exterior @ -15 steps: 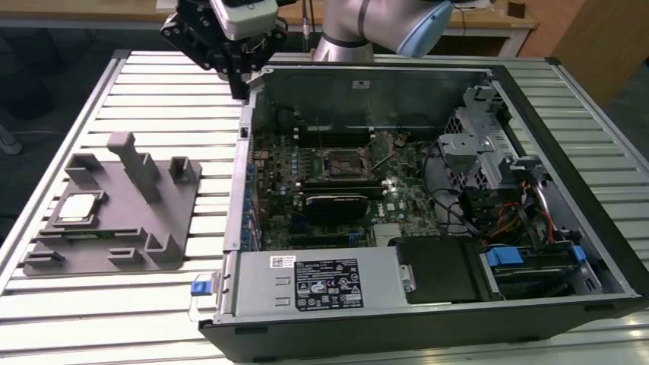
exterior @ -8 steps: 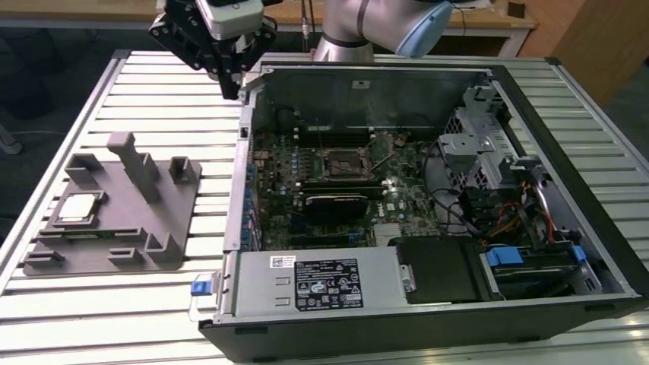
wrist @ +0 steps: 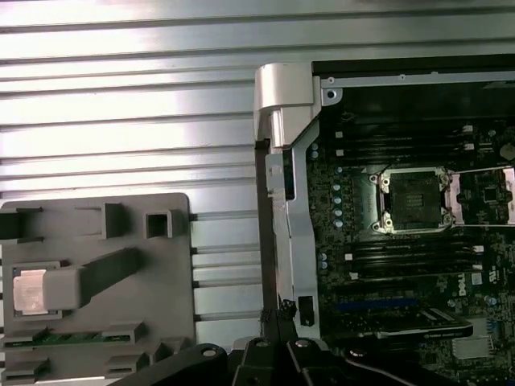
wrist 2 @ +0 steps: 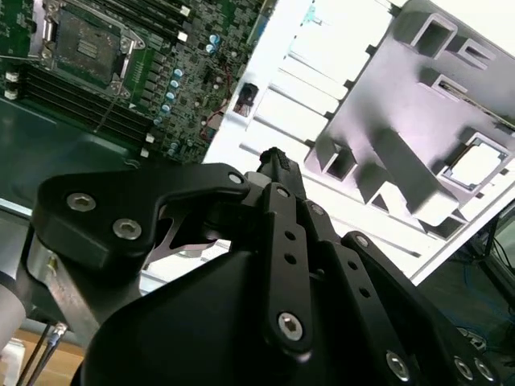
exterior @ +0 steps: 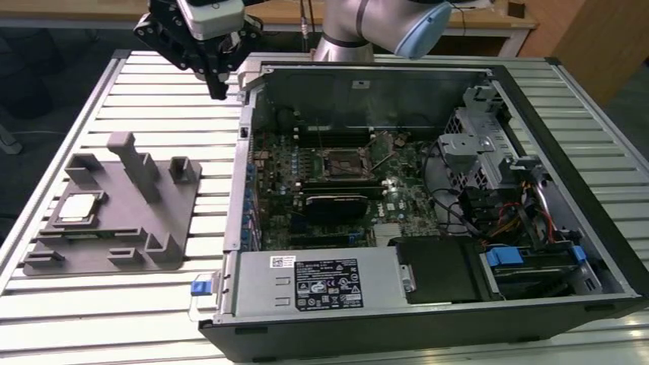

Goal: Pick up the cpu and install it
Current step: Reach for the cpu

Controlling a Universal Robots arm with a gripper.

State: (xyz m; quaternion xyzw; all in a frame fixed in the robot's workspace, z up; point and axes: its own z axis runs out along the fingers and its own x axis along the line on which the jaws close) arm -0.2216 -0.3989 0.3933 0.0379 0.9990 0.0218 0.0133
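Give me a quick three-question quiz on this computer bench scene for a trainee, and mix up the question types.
1. True or false: the cpu already sits in the motherboard socket.
2. Multiple choice: what does the tool hold? A) the cpu B) nothing C) a cable
3. Fill in: in the exterior view, the cpu lies to the ___ of the computer case.

Key:
1. False. It lies in the grey tray, and the socket is open and empty.
2. B
3. left
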